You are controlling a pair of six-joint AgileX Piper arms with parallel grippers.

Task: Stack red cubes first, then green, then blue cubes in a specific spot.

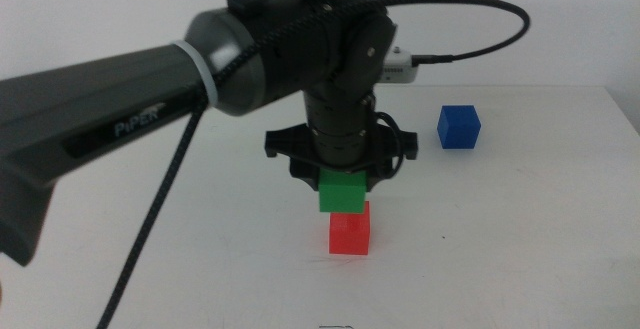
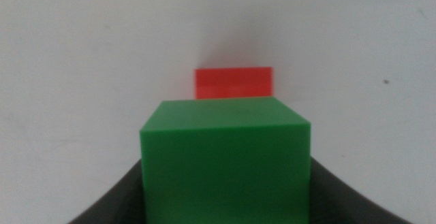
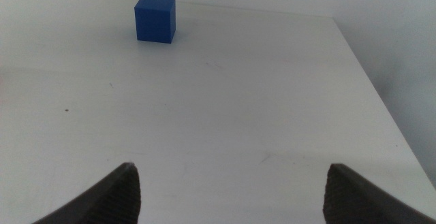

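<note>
My left gripper [image 1: 340, 181] points straight down over the table [image 1: 520, 259], its jaws pinched on the green cube [image 1: 341, 191] from either side. The arm reaches in from my left, its dark sleeve filling much of the middle view.

Directly below the gripper sits the red cube [image 1: 350, 230]. The green cube is right over it — the green's lower edge meets the red's top in the middle view, though I can't tell whether it is resting there or just clear of it. The green sits slightly off to one side of the red, not squarely aligned.

From the left wrist camera the green cube [image 2: 226, 159] fills the space between the two dark jaws, and a strip of the red cube [image 2: 234, 83] shows just beyond its far edge on the white tabletop [image 2: 82, 60].

The blue cube [image 1: 459, 127] stands alone on the table, well apart from the left gripper and off toward the right arm's side, beyond the stack.

My right gripper [image 3: 231, 190] waits low over the table — jaws spread wide, nothing between them. The blue cube [image 3: 154, 19] lies well ahead of it, a little off its centre line, upright on the bare white surface [image 3: 225, 108]. The table edge runs past on the gripper's outer side.
</note>
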